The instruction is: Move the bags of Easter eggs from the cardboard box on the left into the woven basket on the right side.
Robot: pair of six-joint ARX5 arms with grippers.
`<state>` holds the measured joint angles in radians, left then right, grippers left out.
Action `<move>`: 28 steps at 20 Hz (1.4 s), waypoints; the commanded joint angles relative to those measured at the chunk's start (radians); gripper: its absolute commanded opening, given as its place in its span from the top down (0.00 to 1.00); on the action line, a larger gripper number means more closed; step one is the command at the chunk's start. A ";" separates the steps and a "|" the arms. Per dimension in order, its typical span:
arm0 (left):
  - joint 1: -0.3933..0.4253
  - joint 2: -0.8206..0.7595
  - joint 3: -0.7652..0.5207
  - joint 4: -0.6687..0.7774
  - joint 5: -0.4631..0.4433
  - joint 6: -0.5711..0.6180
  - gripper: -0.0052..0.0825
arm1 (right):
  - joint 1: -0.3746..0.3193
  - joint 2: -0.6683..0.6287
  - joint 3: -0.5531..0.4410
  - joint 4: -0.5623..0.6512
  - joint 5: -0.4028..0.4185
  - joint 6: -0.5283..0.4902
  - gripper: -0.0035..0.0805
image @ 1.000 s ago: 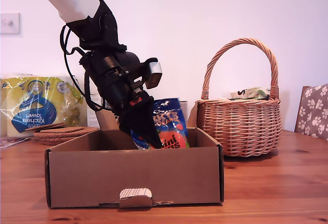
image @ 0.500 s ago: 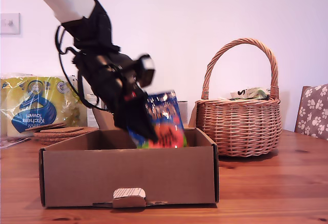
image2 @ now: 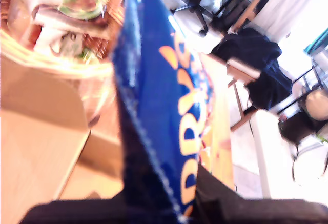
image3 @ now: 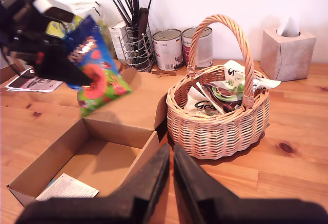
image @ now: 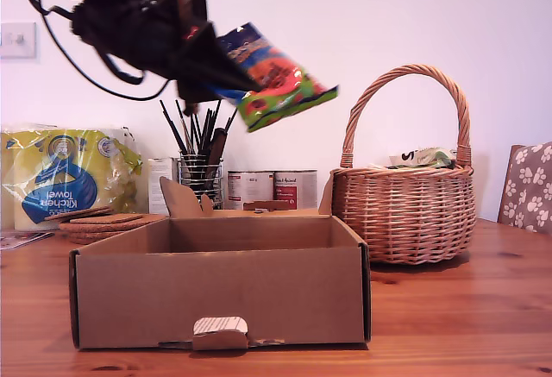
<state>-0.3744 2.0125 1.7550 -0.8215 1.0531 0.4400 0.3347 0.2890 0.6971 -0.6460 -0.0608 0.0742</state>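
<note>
My first gripper [image: 226, 73] sits in the upper left of the exterior view, clenched on the blue bag [image: 274, 77], which hangs in the air above the box [image: 220, 295] and tilts toward the basket [image: 405, 213]. In the first wrist view the blue bag [image2: 169, 106] fills the middle of the picture, its orange lettering running up from the dark jaws at the bottom edge; the rest of that view is blurred, so I can only guess the pale shapes in the upper left are what lies in the basket.

My second gripper [image3: 170, 183] shows at the bottom centre of the second wrist view, jaws nearly pressed together with nothing between them, hovering over the table [image3: 287, 167] just beside the basket [image3: 220, 126]. From there I see the first gripper [image3: 56, 62] with the blue bag [image3: 97, 75] in the upper left, over the far side of the box [image3: 46, 172]. A printed paper [image3: 66, 188] lies on the box floor. The white-green bag [image3: 215, 93] rests inside the basket, under the handle.

In the exterior view the box sits in the lower centre and the basket stands at the right, apart from it. A pot of sticks [image: 200, 166] and a towel pack [image: 60, 179] stand behind the box at the left.
</note>
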 commanded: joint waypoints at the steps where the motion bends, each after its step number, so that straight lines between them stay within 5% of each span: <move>1: -0.033 0.024 -0.012 0.043 -0.052 -0.061 0.97 | -0.002 -0.006 0.006 0.004 0.000 -0.004 0.97; 10: -0.117 -0.179 -0.012 0.096 -0.555 -0.198 0.97 | -0.002 -0.006 0.006 0.005 0.000 -0.003 0.97; 21: -0.141 -0.364 -0.043 0.389 -0.643 -0.265 0.97 | -0.002 -0.006 0.006 0.005 0.001 -0.004 0.97; 24: -0.166 -0.364 -0.160 0.592 -0.643 -0.299 0.97 | -0.002 -0.006 0.006 0.005 0.002 -0.009 0.97; 28: -0.189 -0.365 -0.406 1.056 -0.647 -0.358 0.97 | -0.002 -0.006 0.006 0.005 0.013 -0.027 0.97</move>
<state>-0.5598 1.6405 1.3693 0.1177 0.4080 0.0990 0.3344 0.2890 0.6971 -0.6456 -0.0517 0.0509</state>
